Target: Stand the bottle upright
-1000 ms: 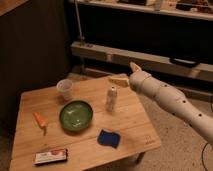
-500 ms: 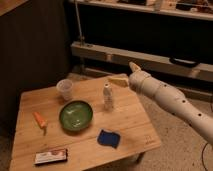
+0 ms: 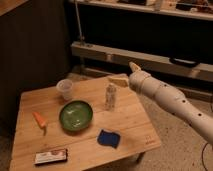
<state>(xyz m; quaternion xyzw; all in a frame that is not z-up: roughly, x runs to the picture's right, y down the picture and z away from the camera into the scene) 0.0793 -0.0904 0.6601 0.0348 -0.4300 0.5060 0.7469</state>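
So the bottle [image 3: 110, 96] is standing upright on the wooden table [image 3: 130, 125], cap on top, just right of the green bowl [image 3: 76, 115] and a bit toward the back half of the tabletop. The gripper [image 3: 126, 73] is up above and slightly to the right of the bottle, not touching it, with a clear gap between them. Its two pale fingers [image 3: 118, 80] are spread apart, one pointing left toward the bottle's top and the other sticking up higher near the shelf behind, and nothing is held between them. The white segmented arm [image 3: 170, 100] comes in from the right edge, angling up across the floor area. Rest of the table: a translucent plastic cup [image 3: 65, 89] sits behind the bowl near the back left, an orange carrot-looking thing [image 3: 39, 119] lies near the left edge, a blue sponge [image 3: 108, 139] is toward the front right of the bowl, and a flat dark packet with a white label [image 3: 51, 156] sits at the front left corner. Background is dark with metal shelving rails.
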